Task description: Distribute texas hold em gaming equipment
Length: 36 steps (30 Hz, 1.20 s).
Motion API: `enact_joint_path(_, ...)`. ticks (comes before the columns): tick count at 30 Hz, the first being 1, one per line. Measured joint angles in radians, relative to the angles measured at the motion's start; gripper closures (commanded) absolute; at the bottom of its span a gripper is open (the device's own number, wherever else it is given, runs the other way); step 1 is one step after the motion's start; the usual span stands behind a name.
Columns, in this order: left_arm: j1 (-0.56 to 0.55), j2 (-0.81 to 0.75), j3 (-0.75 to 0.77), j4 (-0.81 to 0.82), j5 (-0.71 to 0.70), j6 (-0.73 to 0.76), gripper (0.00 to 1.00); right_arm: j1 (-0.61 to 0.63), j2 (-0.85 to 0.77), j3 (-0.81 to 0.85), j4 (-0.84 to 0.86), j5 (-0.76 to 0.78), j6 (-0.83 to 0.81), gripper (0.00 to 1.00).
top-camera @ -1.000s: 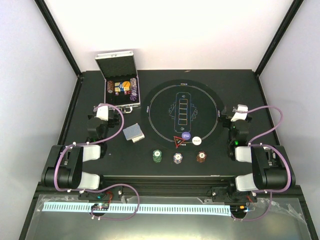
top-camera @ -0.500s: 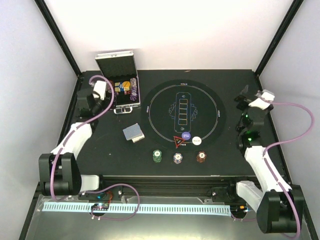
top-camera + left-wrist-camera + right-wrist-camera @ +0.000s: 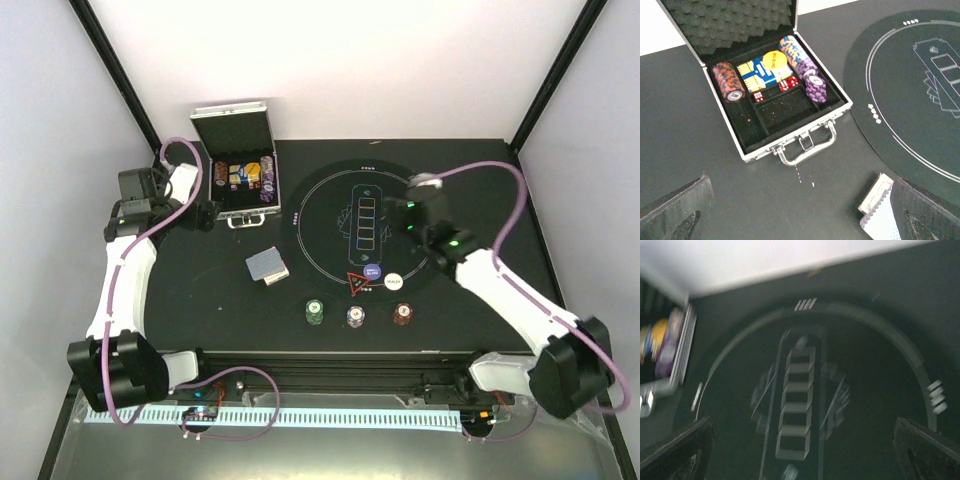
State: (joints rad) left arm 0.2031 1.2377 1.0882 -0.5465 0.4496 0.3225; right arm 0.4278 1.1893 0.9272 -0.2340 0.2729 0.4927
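A deck of blue-grey-backed cards lies left of the round mat; its corner shows in the left wrist view. Green, white and brown-red chip stacks stand in a row near the front. A blue button, a white button and a red triangle token lie on the mat's near edge. My left gripper is open and empty, just in front of the case. My right gripper is open and empty above the mat's right half.
The silver hinged case stands open at the back left, holding more chip rolls, dice and a card pack. The mat's printed card boxes show blurred in the right wrist view. Walls enclose the table.
Both arms have unfolded from their rest poses. The left gripper went back-left to the case. The right gripper swung from the right edge leftward over the mat. The objects have not moved.
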Motion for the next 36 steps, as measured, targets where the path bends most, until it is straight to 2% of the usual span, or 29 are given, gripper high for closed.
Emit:
enact_joint_path(3,0.001,-0.035,0.000,-0.061,0.000,0.031,0.01,0.173,0.105,0.043,-0.138,-0.005,0.058,0.01)
enact_joint_path(5,0.001,-0.055,0.000,-0.086,0.000,0.044,0.01,0.265,0.172,0.069,-0.218,-0.010,0.103,0.05)
enact_joint_path(11,0.006,-0.071,0.000,-0.148,0.000,0.079,0.01,0.415,0.331,0.101,-0.340,-0.062,0.223,0.24)
enact_joint_path(20,0.006,-0.071,0.003,-0.196,0.003,0.092,0.01,0.426,0.402,0.074,-0.370,-0.138,0.302,0.40)
enact_joint_path(26,0.006,-0.071,0.013,-0.212,0.017,0.092,0.01,0.426,0.470,0.071,-0.370,-0.167,0.317,0.41)
enact_joint_path(36,0.006,-0.071,0.036,-0.224,0.038,0.092,0.01,0.426,0.548,0.076,-0.368,-0.166,0.320,0.49)
